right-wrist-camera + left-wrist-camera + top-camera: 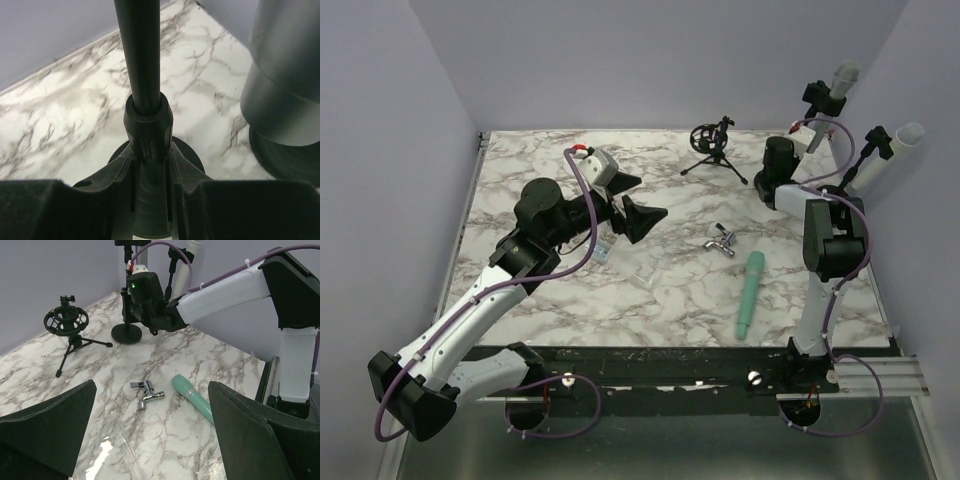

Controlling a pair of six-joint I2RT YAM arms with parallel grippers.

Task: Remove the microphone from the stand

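The right end effector [150, 162] is clenched on the black stand pole [142, 60]. It grips low down, with its two fingers pressed against the collar just above the round black base [126, 333]. I read that low hold as a way of moving the stand, with the microphone still in its holder. The stand sits at about 1 o'clock on the white marble-patterned worktop [570, 290], toward the far right corner.

The silver-grey microphone [842, 78] is not yet removed. It rests tilted in the black clip [814, 95] at the top of that pole, well above the clenched fingers. A second pale microphone [902, 138] on its own stand is just beside it at 2 o'clock, close enough that a careless reach could knock it. In the right wrist view a grey cylinder [285, 75] rises near the pole at 3 o'clock; I cannot tell what it belongs to.

The left end effector [640, 200] is released, with its jaws spread wide and nothing between them. It hovers near the worktop's centre and faces the stand. In my judgement it is the free one, idle while the right moves the stand.

Three things lie well apart from the stand and look idle:
- a black tripod shock mount [713, 140] at 12 o'clock
- a small chrome valve [720, 242] near the centre
- a teal plastic cylinder [751, 290] at 4 o'clock
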